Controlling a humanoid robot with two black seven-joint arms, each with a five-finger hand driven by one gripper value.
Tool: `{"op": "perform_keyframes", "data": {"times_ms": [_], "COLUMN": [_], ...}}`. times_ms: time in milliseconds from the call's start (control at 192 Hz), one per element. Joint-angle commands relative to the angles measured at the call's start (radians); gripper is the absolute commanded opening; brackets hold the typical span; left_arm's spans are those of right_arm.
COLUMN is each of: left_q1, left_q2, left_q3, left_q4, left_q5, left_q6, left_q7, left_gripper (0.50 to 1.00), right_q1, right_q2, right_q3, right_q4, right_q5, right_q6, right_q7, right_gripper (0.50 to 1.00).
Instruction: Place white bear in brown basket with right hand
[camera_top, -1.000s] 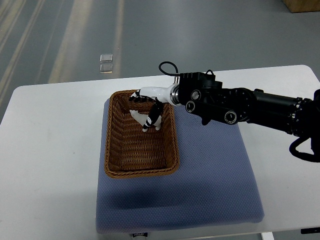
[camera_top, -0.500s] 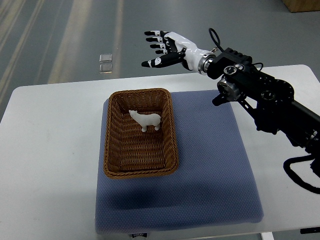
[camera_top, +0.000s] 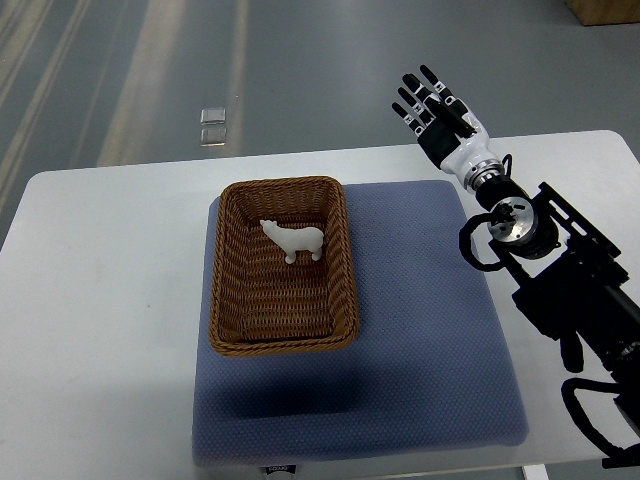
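The white bear stands upright inside the brown wicker basket, in its far half. The basket sits on the left part of a blue mat. My right hand is raised above the table's far edge, well to the right of the basket, fingers spread and holding nothing. Its black arm runs down to the picture's lower right. The left arm does not show.
The blue mat lies on a white table. Grey floor lies beyond the far edge, with a small clear object on it.
My right hand let go of the bear in the basket, rose out of it and swung to the right. The bear now stands alone in the basket.
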Motion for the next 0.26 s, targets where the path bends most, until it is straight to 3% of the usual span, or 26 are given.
{"op": "perform_keyframes", "data": {"times_ms": [0, 255], "left_q1": [0.0, 0.0], "left_q2": [0.0, 0.0], "left_q3": [0.0, 0.002], "left_q4": [-0.002, -0.002], "left_q5": [0.0, 0.0], "left_q6": [0.001, 0.001], "left_q7": [0.0, 0.002], "left_gripper": [1.0, 1.0], "right_q1": [-0.003, -0.009], "right_q2": [0.0, 0.0], "right_q3": [0.001, 0.0], "right_q4": [-0.004, -0.009], "right_q5": [0.027, 0.029], "right_q6": [0.02, 0.053], "right_q7": [0.003, 0.004], "right_gripper": [0.924, 0.926]}}
